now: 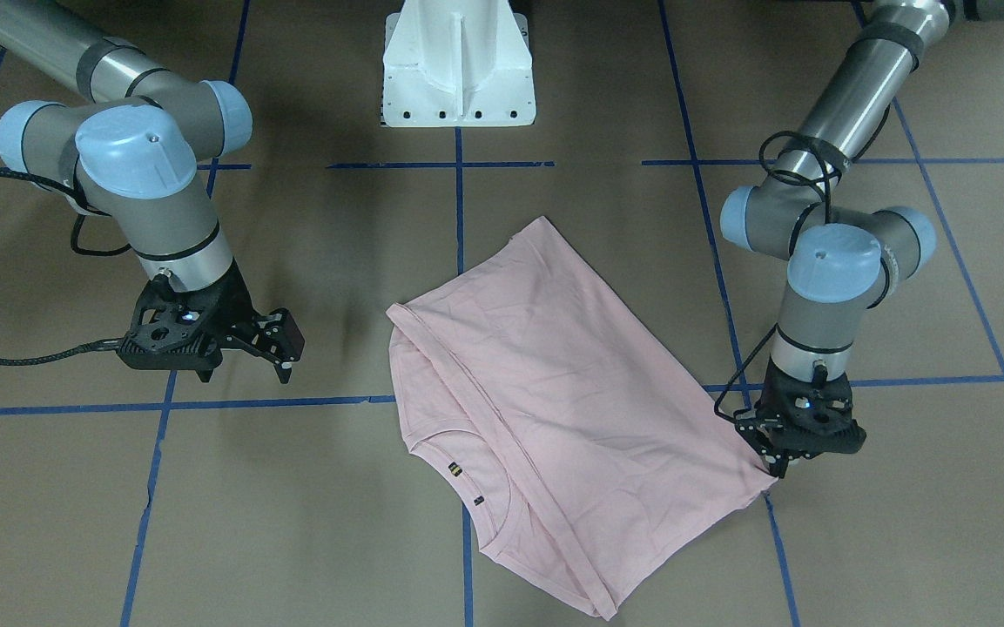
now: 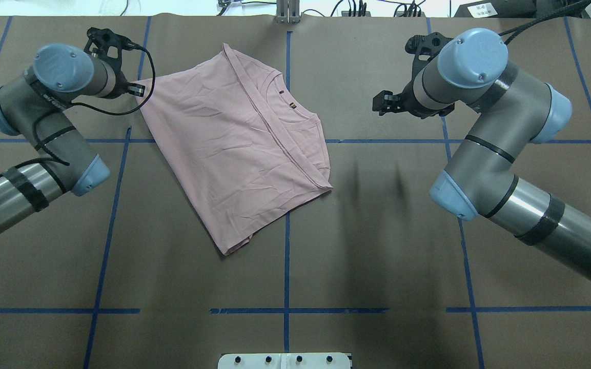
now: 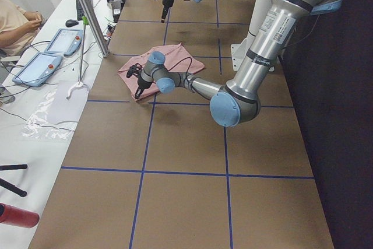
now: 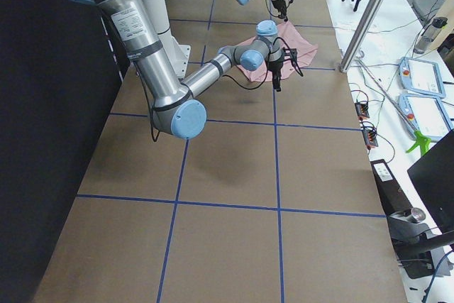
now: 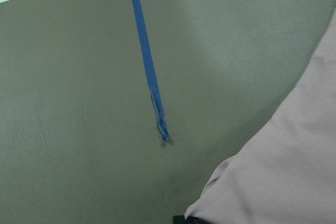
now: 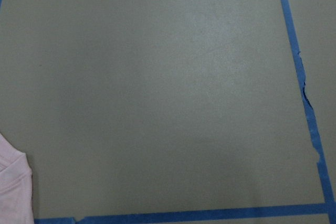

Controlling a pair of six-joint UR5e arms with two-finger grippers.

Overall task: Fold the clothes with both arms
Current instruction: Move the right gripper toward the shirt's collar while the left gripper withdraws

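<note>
The left tool (image 1: 776,464) is found closed, apparently pinching a corner of the T-shirt (image 1: 554,401) for folding; the right tool (image 1: 282,350) is held spread, well apart from it.

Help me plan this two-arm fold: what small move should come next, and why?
Probably bring the right tool across to the nearest edge of the pink T-shirt. It hangs open over bare table, clear of the cloth, while the left tool sits at the far corner; whether that one has gripped cannot be told. A two-arm fold likely needs a second hold first.
</note>
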